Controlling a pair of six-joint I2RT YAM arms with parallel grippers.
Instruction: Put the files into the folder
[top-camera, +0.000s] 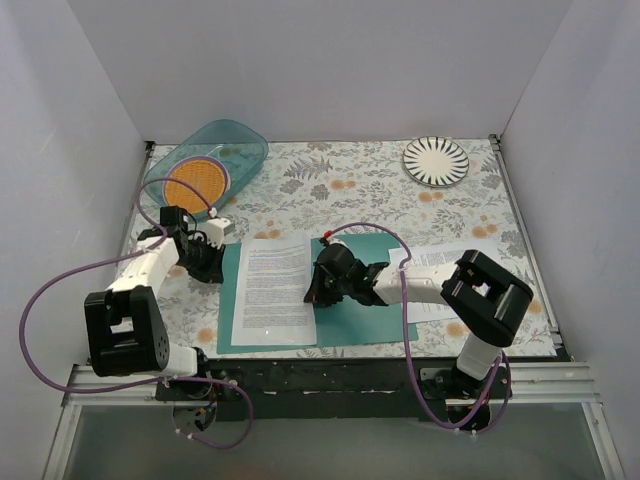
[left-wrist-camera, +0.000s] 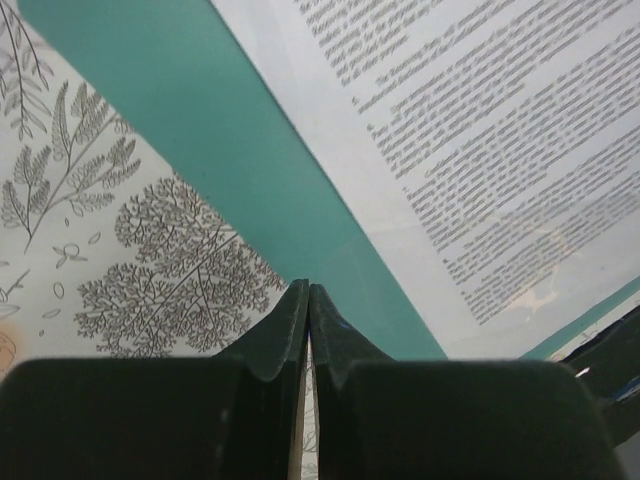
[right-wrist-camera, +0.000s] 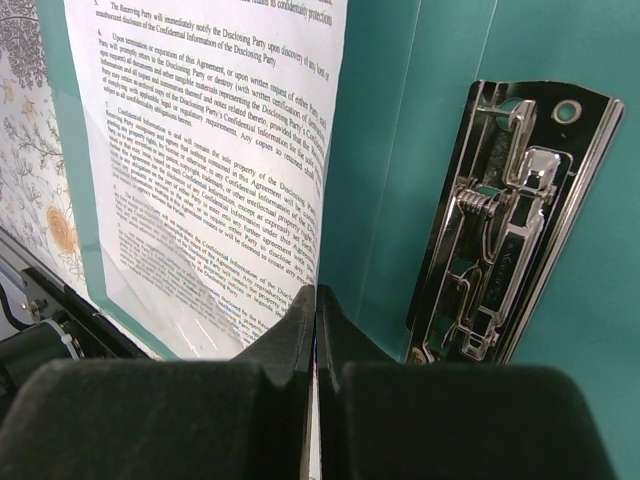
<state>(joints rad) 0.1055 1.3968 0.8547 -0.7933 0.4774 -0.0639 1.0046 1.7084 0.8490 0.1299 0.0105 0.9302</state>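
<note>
The teal folder lies open and flat near the table's front. One printed sheet of the files rests on its left half. A second sheet lies partly under my right arm, off the folder's right side. My left gripper is shut and holds nothing, its tips at the folder's left edge beside the sheet. My right gripper is shut too, its tips at the right edge of the sheet, left of the metal clip on the folder.
A translucent teal bowl with an orange disc inside leans at the back left. A striped plate sits at the back right. White walls close in three sides of the floral tablecloth.
</note>
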